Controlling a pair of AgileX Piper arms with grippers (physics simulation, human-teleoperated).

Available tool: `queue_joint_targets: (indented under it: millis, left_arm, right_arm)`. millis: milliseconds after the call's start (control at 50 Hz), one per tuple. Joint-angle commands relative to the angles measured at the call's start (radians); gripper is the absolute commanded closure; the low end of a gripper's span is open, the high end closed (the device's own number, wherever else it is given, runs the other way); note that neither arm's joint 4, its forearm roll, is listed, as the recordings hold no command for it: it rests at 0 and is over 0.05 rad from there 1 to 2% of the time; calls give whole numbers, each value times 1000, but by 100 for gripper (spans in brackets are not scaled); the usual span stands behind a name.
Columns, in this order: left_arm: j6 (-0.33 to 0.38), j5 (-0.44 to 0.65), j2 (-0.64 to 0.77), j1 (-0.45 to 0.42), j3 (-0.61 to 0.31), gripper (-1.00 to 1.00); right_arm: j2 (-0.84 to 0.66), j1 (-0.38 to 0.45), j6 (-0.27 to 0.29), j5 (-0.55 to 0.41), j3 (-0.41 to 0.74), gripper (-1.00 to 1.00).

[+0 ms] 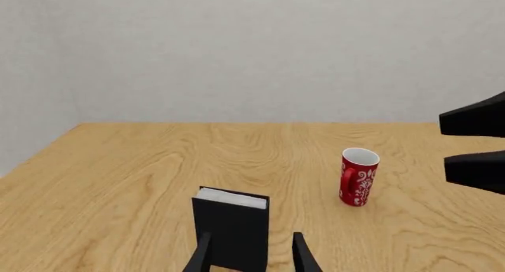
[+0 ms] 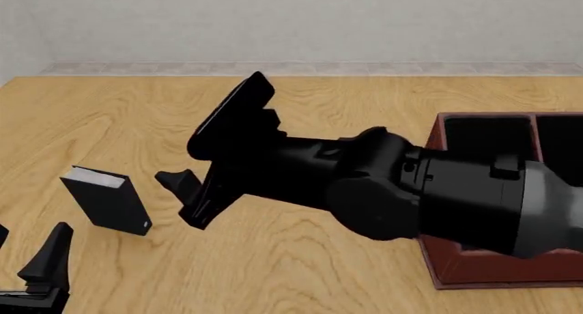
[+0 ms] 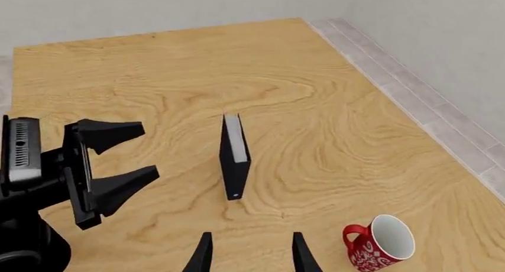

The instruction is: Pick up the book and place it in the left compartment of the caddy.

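My left gripper (image 1: 251, 254) stands open and empty, its fingers spread less wide than the broad cover of the thick black hardcover book (image 1: 230, 229) standing upright just ahead, so the cover cannot pass between them. White page edges face up; the covers look smooth and rigid, which should suit a side pinch. My right gripper (image 3: 250, 254) is likewise open and empty, aimed at the book's narrow edge from farther off. Beyond it stands a red patterned ceramic mug (image 1: 359, 177). The dark red-brown slope-sided caddy (image 2: 435, 249) lies well apart on the wood-grain table (image 2: 109, 116); its left compartment (image 2: 485, 138) is partly hidden by my right arm.
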State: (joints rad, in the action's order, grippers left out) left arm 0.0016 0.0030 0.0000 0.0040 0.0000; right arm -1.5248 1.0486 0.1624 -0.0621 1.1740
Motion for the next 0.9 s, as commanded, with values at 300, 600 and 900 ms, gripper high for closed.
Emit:
queue_joint_targets:
  millis: [300,600,900]
  left_arm:
    - [1,-4,1,-4,0,-100]
    - [1,-4,1,-4,0,-100]
    - [1,-4,1,-4,0,-100]
  right_arm:
    - [-162,4,-7,43,102,-100]
    - [-249,-4,21,81,147,-100]
    - [-322,-8,16,107,199,-100]
